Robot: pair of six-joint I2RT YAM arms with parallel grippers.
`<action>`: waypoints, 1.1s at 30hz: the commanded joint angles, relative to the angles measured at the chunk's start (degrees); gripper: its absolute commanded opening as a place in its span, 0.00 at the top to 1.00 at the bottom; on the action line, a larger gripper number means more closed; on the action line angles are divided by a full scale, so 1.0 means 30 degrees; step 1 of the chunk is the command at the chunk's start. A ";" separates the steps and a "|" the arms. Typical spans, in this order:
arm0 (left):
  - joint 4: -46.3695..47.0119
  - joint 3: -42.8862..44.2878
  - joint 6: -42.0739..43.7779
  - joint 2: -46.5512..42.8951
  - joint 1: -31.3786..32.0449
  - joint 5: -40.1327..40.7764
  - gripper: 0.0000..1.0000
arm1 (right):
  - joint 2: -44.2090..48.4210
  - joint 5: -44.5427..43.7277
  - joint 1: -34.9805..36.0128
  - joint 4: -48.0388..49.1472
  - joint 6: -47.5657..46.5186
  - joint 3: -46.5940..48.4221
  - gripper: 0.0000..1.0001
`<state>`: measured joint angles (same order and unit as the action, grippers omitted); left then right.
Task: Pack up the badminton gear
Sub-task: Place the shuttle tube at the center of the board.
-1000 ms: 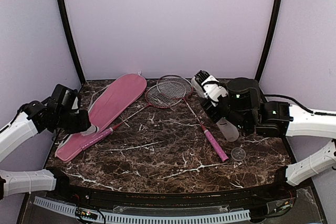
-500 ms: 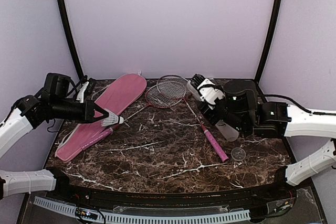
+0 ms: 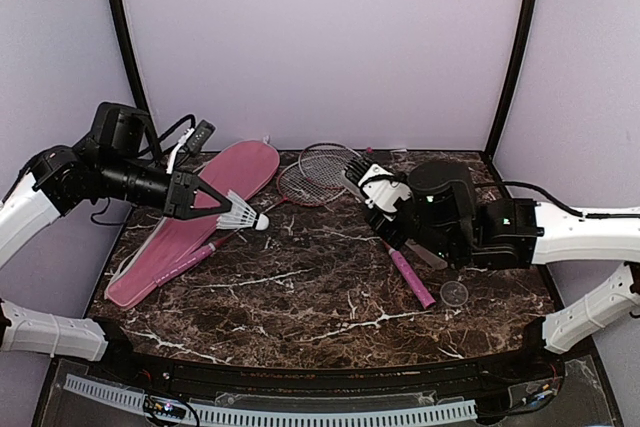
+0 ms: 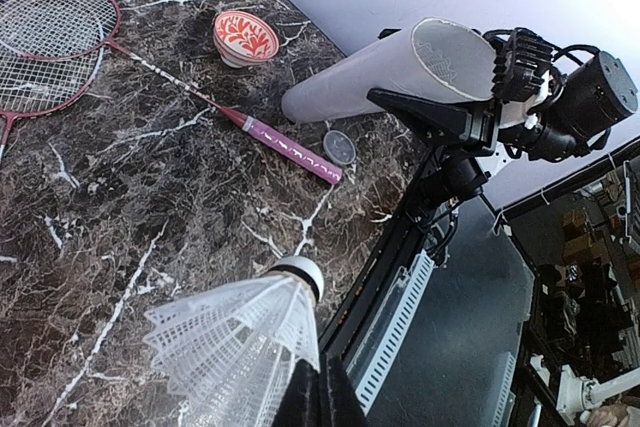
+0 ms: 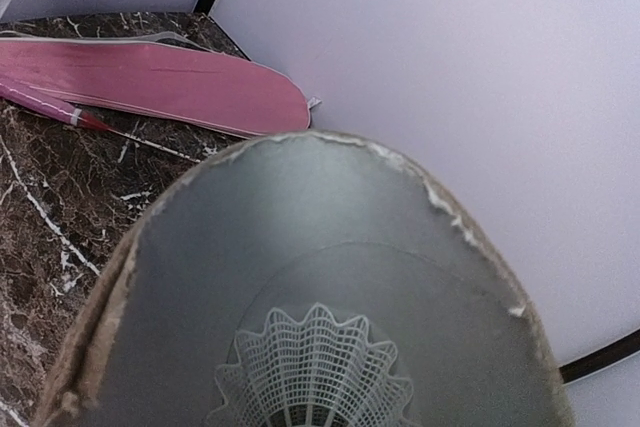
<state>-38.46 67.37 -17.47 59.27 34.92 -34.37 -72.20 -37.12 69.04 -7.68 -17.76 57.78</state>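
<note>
My left gripper is shut on the skirt of a white shuttlecock, held in the air, cork pointing right. My right gripper is shut on the white tube, which lies nearly level with its open mouth facing my right wrist, away from the shuttlecock, a gap between them. Another shuttlecock sits deep inside the tube. Two red-framed rackets lie on the table; one pink handle is under the right arm. The pink bag lies at the left, below my left gripper.
A small round clear lid lies on the marble near the right arm. A red-and-white patterned bowl stands at the back right. Purple walls close the table on three sides.
My left arm has lifted the shuttlecock from beside the bag and carried it right. My right arm has swung the tube leftward and tipped it closer to level.
</note>
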 commanded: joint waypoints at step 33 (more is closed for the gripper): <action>0.0185 0.3913 0.2633 0.2991 0.4269 -0.0121 1.00 | -0.3108 0.4820 0.2154 -0.1014 0.5544 0.0146 0.57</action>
<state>-42.46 79.85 -10.48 69.56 47.33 -36.32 -79.35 -35.51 74.91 -11.66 -20.51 60.75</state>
